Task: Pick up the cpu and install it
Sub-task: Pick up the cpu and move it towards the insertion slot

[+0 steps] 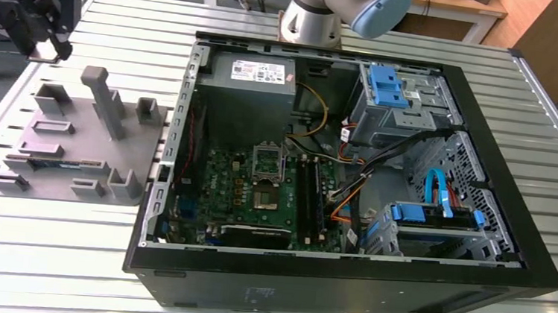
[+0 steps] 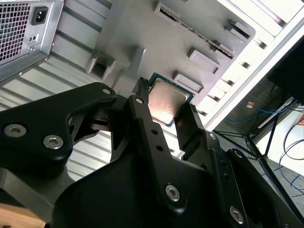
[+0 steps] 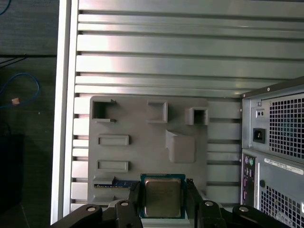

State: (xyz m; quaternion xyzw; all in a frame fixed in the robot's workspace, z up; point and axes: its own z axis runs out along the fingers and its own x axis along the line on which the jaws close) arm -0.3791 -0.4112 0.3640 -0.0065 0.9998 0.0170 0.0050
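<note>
Firstly, exterior view: the gripper (image 1: 48, 52) hangs above the slatted table (image 1: 41, 257), beyond the far corner of the grey fixture plate (image 1: 70, 147). It is toward the exterior view's left, well apart from the open computer case (image 1: 541, 244). Something pale sits at its tips; cannot tell what from here. The power supply (image 1: 256, 72) has a white label, print too small to read.

Second wrist view: the cpu (image 2: 166, 99), silvery top with a green rim, is pinched between the two black fingers (image 2: 141, 102), one touching each side, clear of the fixture plate beneath. No writing readable on its lid.

First wrist view: same grip. The cpu (image 3: 162, 197) sits between the fingers (image 3: 134, 198) over the plate's edge. The case's back panel has a white sticker (image 3: 280, 166), text illegible.
</note>
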